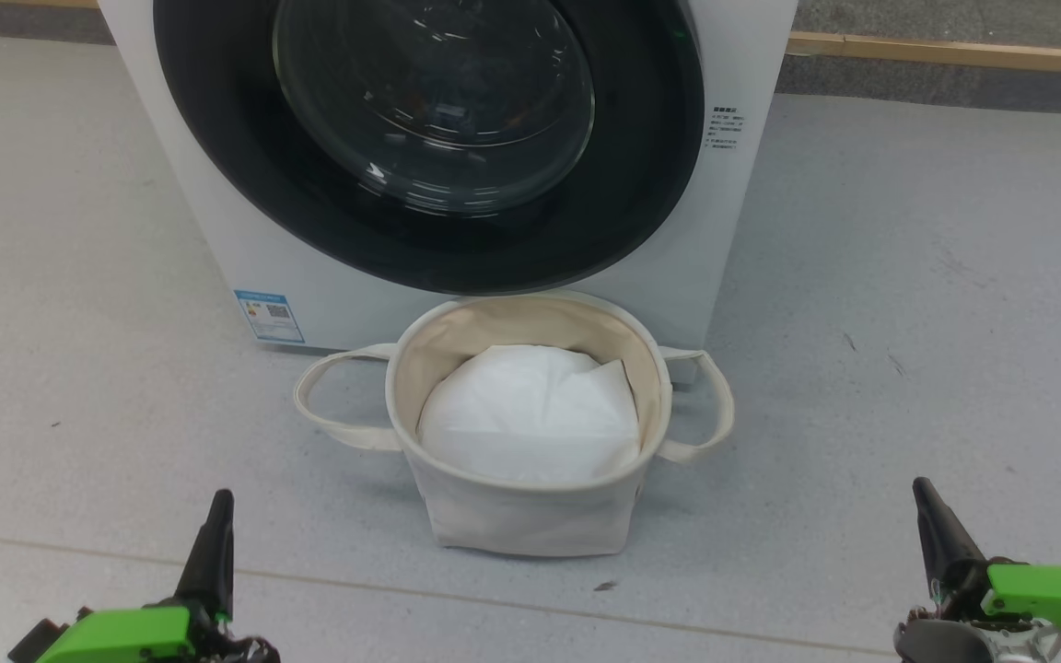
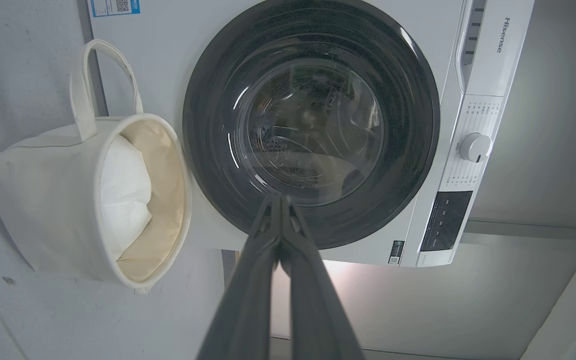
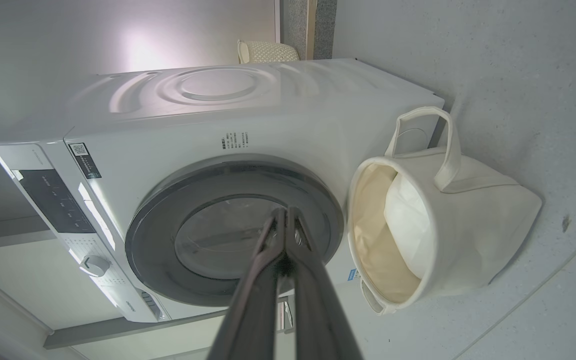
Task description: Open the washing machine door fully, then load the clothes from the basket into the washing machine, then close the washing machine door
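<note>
**Front-loader with door shut.** The washing machine door [image 1: 438, 120] sits flush on the washing machine [image 1: 217, 249]. The basket [image 1: 521, 516] stands on the floor [image 1: 908, 322] just in front, below the door's lower rim, with its white lining sheet [image 1: 526, 414] lying bare. The clothes cannot be made out, as the glass is too dark to show what lies behind it. Judged stage: the last of 3 steps, loading done and door closed. Should garments remain, the next move calls for a reach to the door's rim. The left tool [image 1: 219, 506] and right tool [image 1: 925, 497] are closed and empty, 1 on each side, well apart from basket and door.
</note>
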Controlling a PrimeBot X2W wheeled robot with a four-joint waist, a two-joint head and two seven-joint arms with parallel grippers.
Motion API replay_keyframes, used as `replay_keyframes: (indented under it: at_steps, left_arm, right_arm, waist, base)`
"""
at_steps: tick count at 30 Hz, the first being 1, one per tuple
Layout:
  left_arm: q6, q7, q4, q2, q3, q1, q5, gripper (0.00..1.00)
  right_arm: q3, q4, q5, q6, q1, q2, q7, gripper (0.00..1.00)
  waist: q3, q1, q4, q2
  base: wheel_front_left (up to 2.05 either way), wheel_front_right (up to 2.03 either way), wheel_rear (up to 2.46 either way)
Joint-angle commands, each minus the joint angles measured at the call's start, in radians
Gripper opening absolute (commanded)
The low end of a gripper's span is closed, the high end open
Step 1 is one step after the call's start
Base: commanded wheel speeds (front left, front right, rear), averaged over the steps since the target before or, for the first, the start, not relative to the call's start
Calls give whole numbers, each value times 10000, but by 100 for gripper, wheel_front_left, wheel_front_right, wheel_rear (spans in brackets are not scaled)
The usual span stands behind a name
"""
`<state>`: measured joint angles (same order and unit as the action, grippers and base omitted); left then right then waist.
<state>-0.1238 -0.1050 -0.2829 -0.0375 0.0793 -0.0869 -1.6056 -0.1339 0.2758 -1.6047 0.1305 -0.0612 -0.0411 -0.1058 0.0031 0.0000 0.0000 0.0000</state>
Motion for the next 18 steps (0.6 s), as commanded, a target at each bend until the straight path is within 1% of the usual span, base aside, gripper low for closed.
replay_keyframes:
  at_steps: [1, 18]
  left_arm:
    - [-69, -80, 379, -127, 342, -211, -33, 0]
    - [-69, -80, 379, -127, 342, -211, -33, 0]
  right_arm:
    - [192, -310, -31, 2, -468, -92, -82, 0]
    - [191, -310, -31, 2, -468, -92, -83, 0]
  waist:
    - [0, 0, 0, 0]
    - [0, 0, 0, 0]
  base:
    - [0, 0, 0]
    - [0, 0, 0]
